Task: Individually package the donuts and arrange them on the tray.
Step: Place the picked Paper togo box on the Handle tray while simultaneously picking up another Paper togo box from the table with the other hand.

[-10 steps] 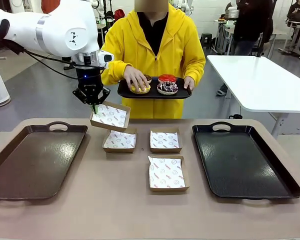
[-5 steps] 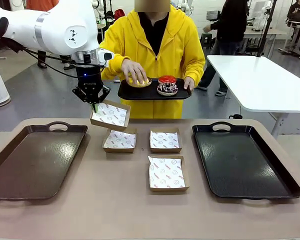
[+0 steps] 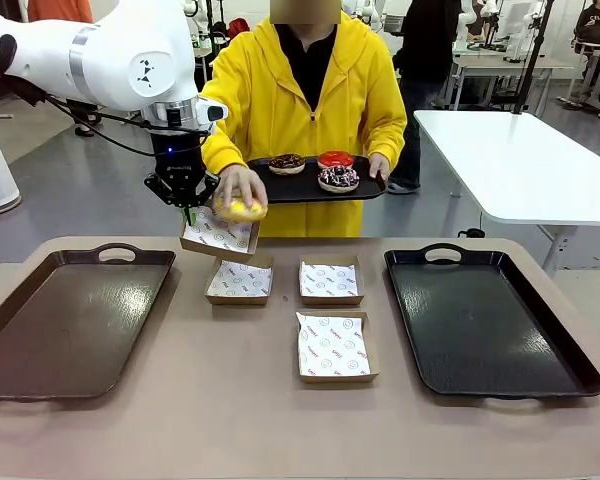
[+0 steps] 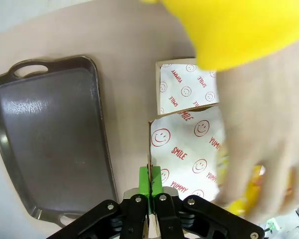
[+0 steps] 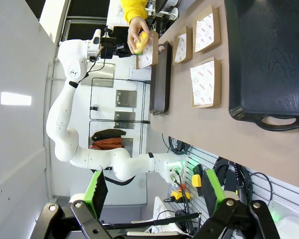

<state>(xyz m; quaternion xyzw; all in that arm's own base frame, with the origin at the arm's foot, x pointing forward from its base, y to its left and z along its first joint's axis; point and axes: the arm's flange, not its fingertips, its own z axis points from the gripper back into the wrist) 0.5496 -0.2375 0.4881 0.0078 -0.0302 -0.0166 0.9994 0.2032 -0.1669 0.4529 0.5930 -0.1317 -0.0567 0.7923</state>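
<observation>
Front view: left hand (image 3: 188, 212) pinches a raised box (image 3: 218, 232); person (image 3: 310, 90) holds yellow-iced donut (image 3: 242, 209) over it; right hand (image 5: 154, 186) wide.

Bright, even overhead light, soft shadows. Left wrist view: the left gripper (image 4: 150, 182) and the paper-lined brown cardboard box (image 4: 180, 149) it pinches are sharp; up and right of it the person's hand (image 4: 259, 124) is an unfocused smear. Left of it, pale glare streaks the dark brown handled tray (image 4: 50, 139), its rim bowed by the lens
</observation>
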